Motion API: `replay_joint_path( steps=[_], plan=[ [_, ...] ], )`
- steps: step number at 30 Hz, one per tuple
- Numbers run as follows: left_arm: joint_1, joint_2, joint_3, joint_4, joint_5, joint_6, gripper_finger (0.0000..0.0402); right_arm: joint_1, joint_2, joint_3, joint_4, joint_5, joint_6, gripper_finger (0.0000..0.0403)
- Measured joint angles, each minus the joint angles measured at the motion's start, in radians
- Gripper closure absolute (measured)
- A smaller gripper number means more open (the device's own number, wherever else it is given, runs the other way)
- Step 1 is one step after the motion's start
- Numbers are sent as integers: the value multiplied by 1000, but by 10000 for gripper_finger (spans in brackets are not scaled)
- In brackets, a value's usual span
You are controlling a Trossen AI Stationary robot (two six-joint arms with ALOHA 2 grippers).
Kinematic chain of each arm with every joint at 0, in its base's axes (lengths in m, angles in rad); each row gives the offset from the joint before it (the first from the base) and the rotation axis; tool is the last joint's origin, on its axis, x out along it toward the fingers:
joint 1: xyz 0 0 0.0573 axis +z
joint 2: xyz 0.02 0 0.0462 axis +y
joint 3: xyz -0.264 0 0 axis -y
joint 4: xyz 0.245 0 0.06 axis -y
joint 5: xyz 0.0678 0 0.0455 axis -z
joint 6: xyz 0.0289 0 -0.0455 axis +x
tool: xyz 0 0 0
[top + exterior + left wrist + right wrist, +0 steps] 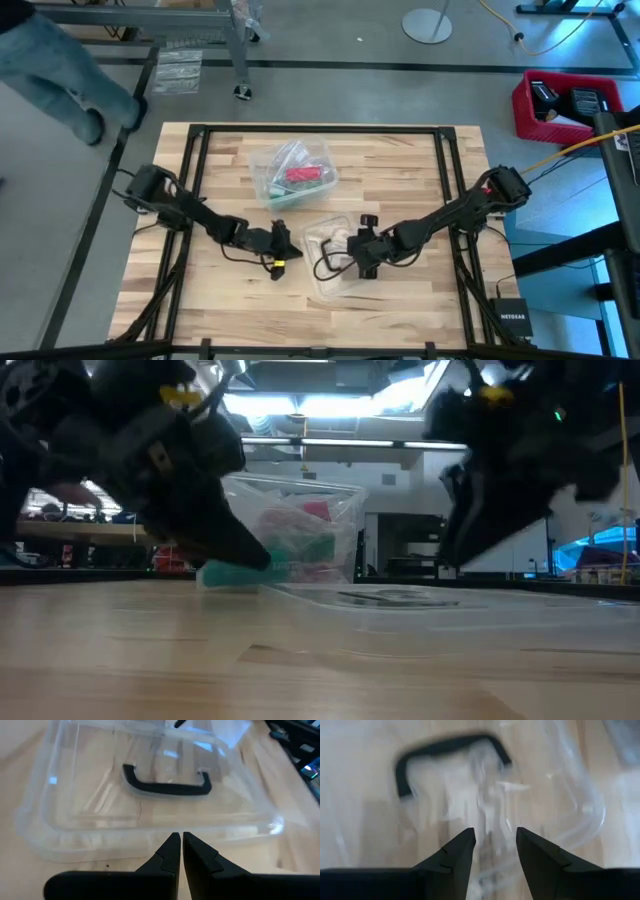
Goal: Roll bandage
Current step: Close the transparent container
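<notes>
The red bandage lies inside a small clear plastic tub on the far middle of the table, and shows through the tub in the low view. No gripper is at it. My left gripper is shut, low over the table, and points at the left rim of a clear plastic box with a black handle. My right gripper is open above the same box, pointing steeply down, with blurred clear plastic showing in the gap between its fingers. My left gripper's shut fingertips stand right at the rim of the clear box, coming at it low from the table's left. Whether they touch it I cannot tell. My right gripper's fingers stand over the box's clear plastic. The blur hides whether they touch it.
The tub also holds something teal and rests on the table beyond the box. Black frame rails run along the table's left and right sides. A red crate stands on the floor at the far right, and a person's leg shows at the far left.
</notes>
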Motion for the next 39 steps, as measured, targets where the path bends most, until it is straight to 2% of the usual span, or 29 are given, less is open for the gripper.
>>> replay_joint_path(
  steps=[4,8,15,19,26,32,35,39],
  plan=[
    [5,100,1,88,-3,-15,389,-6,11,-65,20,-32,61,246],
    [23,149,26,91,-9,-12,389,-4,10,-103,120,-82,147,246],
    [80,142,27,66,-100,-129,389,0,61,-104,317,-245,302,246],
    [101,137,28,87,-129,-162,389,11,95,-104,448,-263,286,246],
    [96,113,42,110,-48,-148,389,-16,56,-27,437,-253,66,246],
    [35,42,41,91,-35,-86,389,-51,68,96,386,-251,-285,246],
    [8,32,41,90,-36,-71,389,-77,98,157,302,-262,-431,246],
    [-8,53,41,69,-48,-67,389,-117,177,271,125,-300,-507,246]
  ],
)
